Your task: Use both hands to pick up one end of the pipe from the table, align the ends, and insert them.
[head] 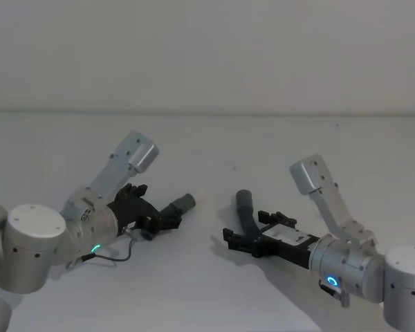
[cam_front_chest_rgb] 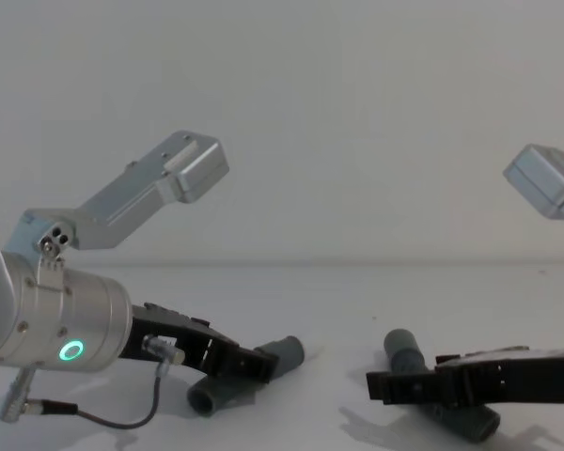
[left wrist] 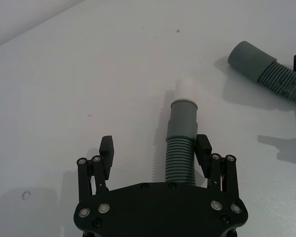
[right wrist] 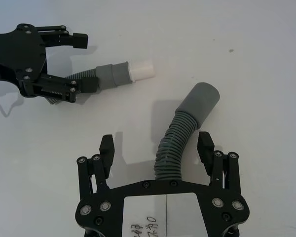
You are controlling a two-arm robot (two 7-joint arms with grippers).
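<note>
**Both pincers open, each astride its own hose piece on the table.**

My left pincer [left wrist: 155, 146] is spread wide, with the ribbed hose [left wrist: 180, 153] lying between its fingers, hard by one pad. Its grey cuff [left wrist: 183, 117] and whitish tip [left wrist: 188, 89] point far and right. My right pincer [right wrist: 156, 143] gapes too, fingers either side of the bent hose [right wrist: 171, 145], whose wider socket [right wrist: 200, 101] sits at its far end. Bare white table [head: 207, 145] separates tip and socket. I judge both light, the ribs soft and floppy, the cuffs stiff and slick, so I'd clamp on ribs just behind each cuff to stop the ends drooping.
</note>
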